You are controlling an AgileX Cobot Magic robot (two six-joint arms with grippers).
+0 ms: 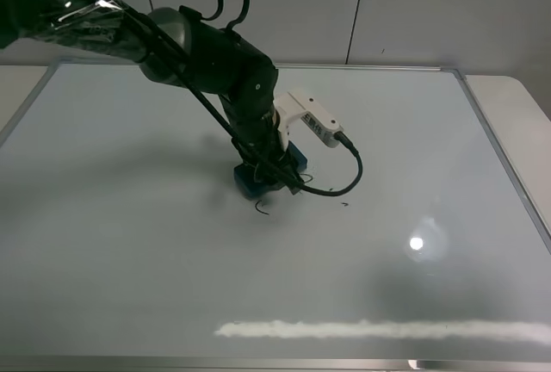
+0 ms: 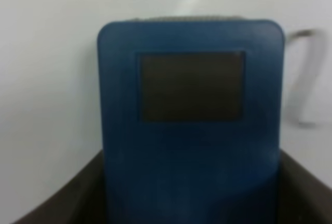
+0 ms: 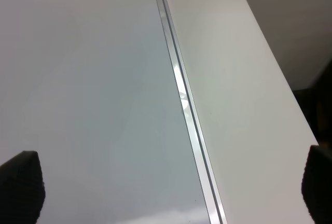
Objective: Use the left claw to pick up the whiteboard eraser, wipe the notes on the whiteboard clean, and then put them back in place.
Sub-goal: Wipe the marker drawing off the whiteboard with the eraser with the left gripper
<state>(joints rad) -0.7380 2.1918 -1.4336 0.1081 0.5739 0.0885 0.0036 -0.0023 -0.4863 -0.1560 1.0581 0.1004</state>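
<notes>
The left claw (image 1: 269,176) reaches down onto the middle of the whiteboard (image 1: 129,243) and is shut on the whiteboard eraser (image 1: 246,184), a blue block resting on the board. In the left wrist view the whiteboard eraser (image 2: 189,146) fills the frame, with dark fingers (image 2: 62,203) at both lower corners. Remains of the notes (image 1: 261,209) lie just in front of the eraser, with a tiny mark (image 1: 344,205) to the right. A blurred grey stroke (image 2: 306,79) shows beside the eraser. The right gripper (image 3: 168,187) is open above the board's right frame.
The silver frame (image 3: 181,94) borders the board, with the white tabletop (image 3: 244,105) outside it. A black cable (image 1: 349,178) loops from the white module (image 1: 312,118) on the left arm. A bright glare strip (image 1: 379,330) lies near the board's front edge.
</notes>
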